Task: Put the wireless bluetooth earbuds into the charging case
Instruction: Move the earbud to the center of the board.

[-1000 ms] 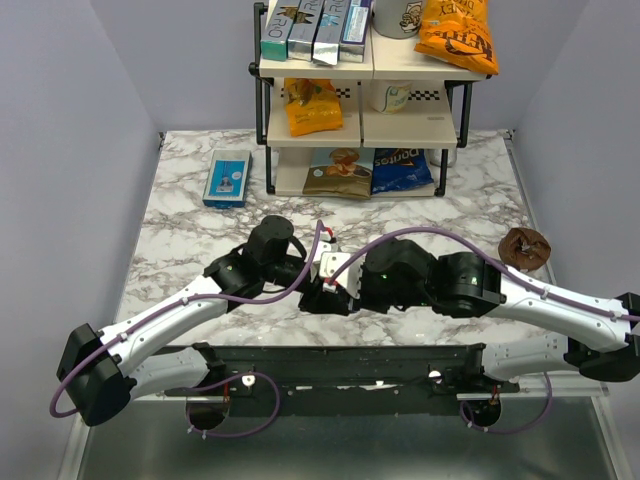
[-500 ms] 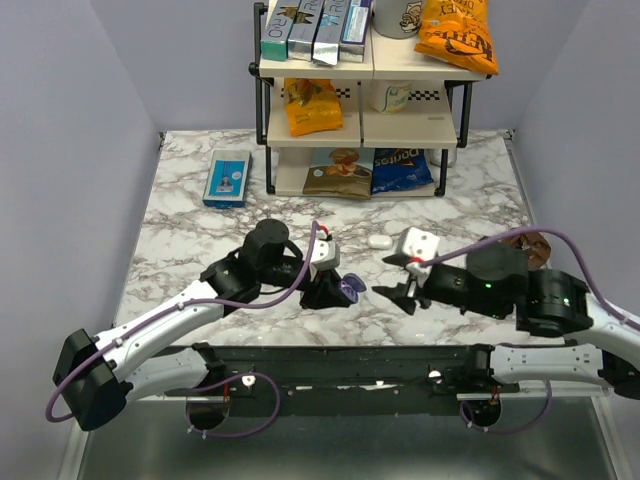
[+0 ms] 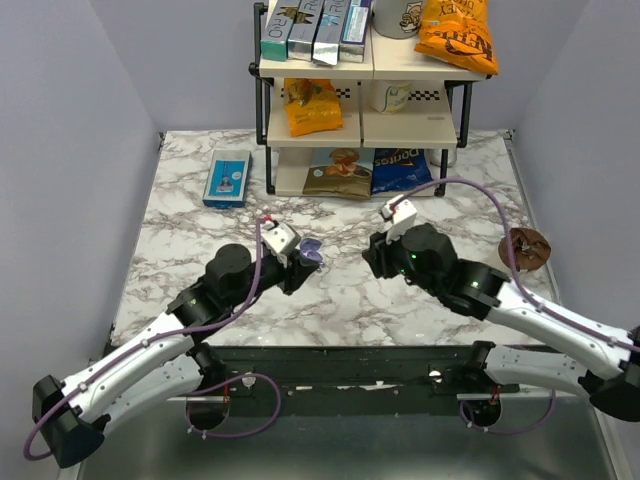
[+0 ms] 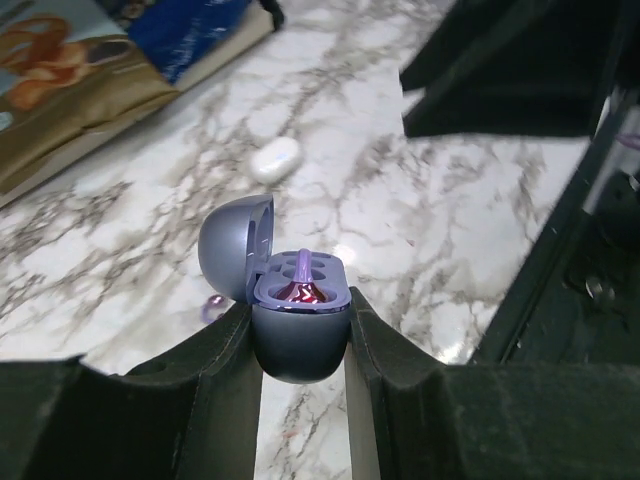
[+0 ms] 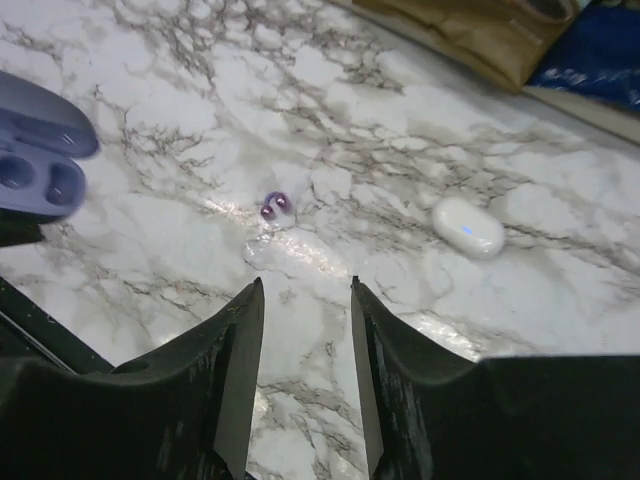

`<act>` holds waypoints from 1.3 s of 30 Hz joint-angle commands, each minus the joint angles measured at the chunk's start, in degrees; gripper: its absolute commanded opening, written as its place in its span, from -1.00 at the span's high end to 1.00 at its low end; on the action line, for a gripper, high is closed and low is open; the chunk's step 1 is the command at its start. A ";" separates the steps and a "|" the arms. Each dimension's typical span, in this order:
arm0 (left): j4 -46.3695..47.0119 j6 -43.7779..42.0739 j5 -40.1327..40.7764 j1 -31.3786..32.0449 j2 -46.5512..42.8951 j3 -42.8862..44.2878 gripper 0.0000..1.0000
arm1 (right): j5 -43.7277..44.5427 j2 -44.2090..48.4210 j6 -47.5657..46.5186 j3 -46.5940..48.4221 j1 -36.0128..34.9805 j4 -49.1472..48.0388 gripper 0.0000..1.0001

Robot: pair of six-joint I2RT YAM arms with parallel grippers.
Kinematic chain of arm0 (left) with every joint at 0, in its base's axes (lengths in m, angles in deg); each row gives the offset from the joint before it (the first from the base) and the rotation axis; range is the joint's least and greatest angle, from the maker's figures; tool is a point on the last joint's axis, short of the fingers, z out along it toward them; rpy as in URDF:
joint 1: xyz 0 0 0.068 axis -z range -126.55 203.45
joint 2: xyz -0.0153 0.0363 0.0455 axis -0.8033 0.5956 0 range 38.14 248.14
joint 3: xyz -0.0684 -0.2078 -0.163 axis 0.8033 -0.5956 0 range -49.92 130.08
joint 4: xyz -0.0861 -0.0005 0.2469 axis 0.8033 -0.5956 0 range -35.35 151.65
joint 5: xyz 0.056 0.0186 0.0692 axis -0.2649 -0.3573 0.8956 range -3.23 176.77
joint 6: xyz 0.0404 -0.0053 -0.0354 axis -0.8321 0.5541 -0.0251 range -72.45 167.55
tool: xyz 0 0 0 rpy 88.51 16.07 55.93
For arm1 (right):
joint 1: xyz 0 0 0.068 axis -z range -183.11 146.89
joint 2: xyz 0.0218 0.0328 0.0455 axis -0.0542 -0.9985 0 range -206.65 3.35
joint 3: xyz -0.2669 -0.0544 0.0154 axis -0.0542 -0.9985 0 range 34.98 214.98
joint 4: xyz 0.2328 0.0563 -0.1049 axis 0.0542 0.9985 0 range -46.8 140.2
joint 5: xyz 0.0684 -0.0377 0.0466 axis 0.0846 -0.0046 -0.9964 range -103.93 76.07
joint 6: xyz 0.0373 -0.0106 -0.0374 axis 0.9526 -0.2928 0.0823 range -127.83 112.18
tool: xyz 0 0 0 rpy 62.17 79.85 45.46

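My left gripper [image 3: 300, 262] [image 4: 298, 305] is shut on the charging case [image 4: 298, 345], a bluish-purple oval case held upright above the marble table, lid open to the left. One purple earbud [image 4: 300, 290] sits in a well of the case. The case also shows in the top view [image 3: 310, 252] and at the left edge of the right wrist view [image 5: 40, 165]. A second purple earbud [image 5: 275, 208] lies loose on the table; it also shows in the left wrist view [image 4: 213, 305]. My right gripper [image 3: 372, 255] [image 5: 306, 285] is open and empty, above the table a little short of the loose earbud.
A small white oval closed pebble [image 5: 467, 226] [image 4: 275, 158] lies on the table right of the loose earbud. A shelf rack [image 3: 265, 110] with snack bags stands at the back, a blue box [image 3: 227, 178] to its left, a brown round item [image 3: 524, 247] at the right edge.
The grippers were together at the table's centre. The right gripper let go, pulled away right, then swung back toward the middle. The left gripper drew back left with the case.
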 commanded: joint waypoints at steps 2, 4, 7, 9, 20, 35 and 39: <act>0.32 6.44 17.95 -0.27 -5.56 -3.19 1.00 | -11.72 -11.91 8.55 -2.53 3.88 -12.29 0.07; 0.50 9.08 20.76 -0.27 -7.75 -4.33 1.00 | -14.72 -15.86 11.79 -2.27 4.77 -15.36 0.04; 0.68 11.01 24.19 -0.18 -10.73 -6.00 1.00 | -19.12 -22.72 15.49 -1.74 5.91 -19.76 0.00; 1.38 11.72 25.43 -0.18 -12.24 -6.79 1.00 | -22.12 -28.43 16.46 0.79 6.17 -22.31 0.00; 1.03 13.13 26.31 -0.18 -14.44 -8.73 1.00 | -16.42 -45.67 13.66 11.35 6.88 -17.75 -0.13; 1.64 12.78 26.40 -0.18 -12.95 -8.55 1.00 | -13.33 -53.85 7.24 16.72 7.67 -13.88 -0.01; 1.38 12.60 26.48 -0.09 -13.21 -8.55 1.00 | -13.51 -54.12 7.33 16.45 7.67 -13.62 0.04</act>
